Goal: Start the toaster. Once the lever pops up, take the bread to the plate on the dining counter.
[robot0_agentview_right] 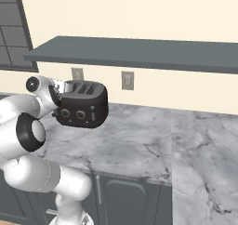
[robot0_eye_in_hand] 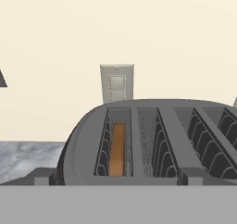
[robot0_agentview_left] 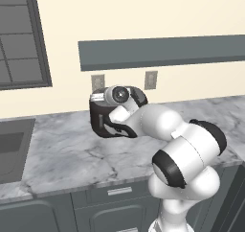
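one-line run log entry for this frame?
phase: approach toaster | gripper: open, holding nothing | bread: down in leftmost slot in hand view | toaster on marble worktop

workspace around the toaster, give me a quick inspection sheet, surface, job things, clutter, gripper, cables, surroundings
surface: grey-white marble worktop over dark cabinet fronts, against a cream wall
job's things: toaster stands on the worktop near the wall; bread sits on edge down in the leftmost slot as the hand view shows it, other slots hold nothing
clutter: nothing seen
grippers: gripper open, its fingertips low at the toaster's near edge, holding nothing
cables: nothing seen
surroundings: two wall outlets behind the toaster, a dark shelf above, a sink to the left, a window above it
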